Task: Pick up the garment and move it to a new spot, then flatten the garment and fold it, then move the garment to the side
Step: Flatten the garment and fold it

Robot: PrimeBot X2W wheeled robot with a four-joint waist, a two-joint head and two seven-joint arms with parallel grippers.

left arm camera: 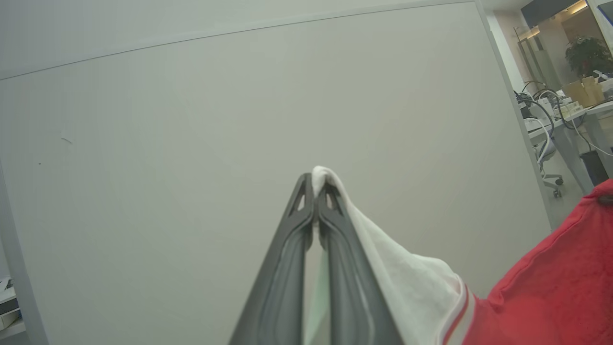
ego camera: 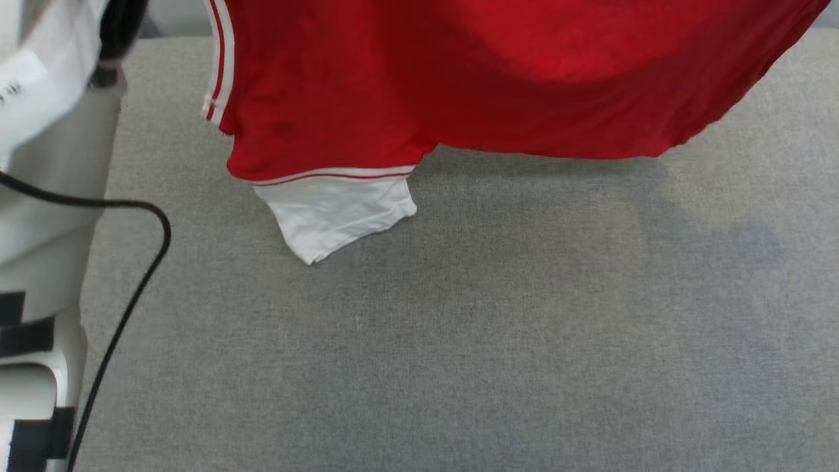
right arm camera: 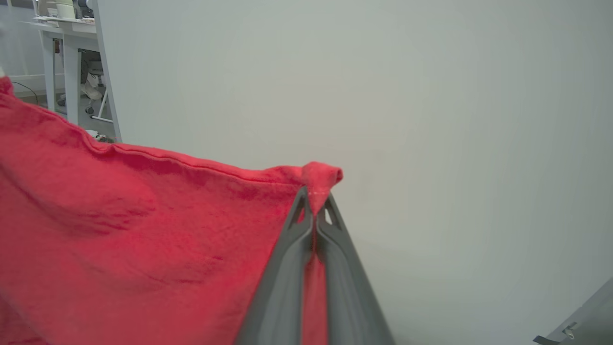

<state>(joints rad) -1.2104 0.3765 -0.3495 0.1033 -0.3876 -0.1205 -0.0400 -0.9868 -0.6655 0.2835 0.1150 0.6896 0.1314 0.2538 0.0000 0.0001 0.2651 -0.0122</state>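
Above the grey surface [ego camera: 459, 341] hangs the garment [ego camera: 524, 85], a black cable [ego camera: 124, 316] nearby.

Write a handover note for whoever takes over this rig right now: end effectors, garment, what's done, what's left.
Left end effector: shut on a white sleeve edge of the garment.
Right end effector: shut on a red hemmed corner.
Garment: held up, hanging spread between both arms above the grey surface; a white sleeve dangles lowest, contact with the surface unclear.
Done: picked up.
Left: set down at a new spot, flatten, fold, move aside.
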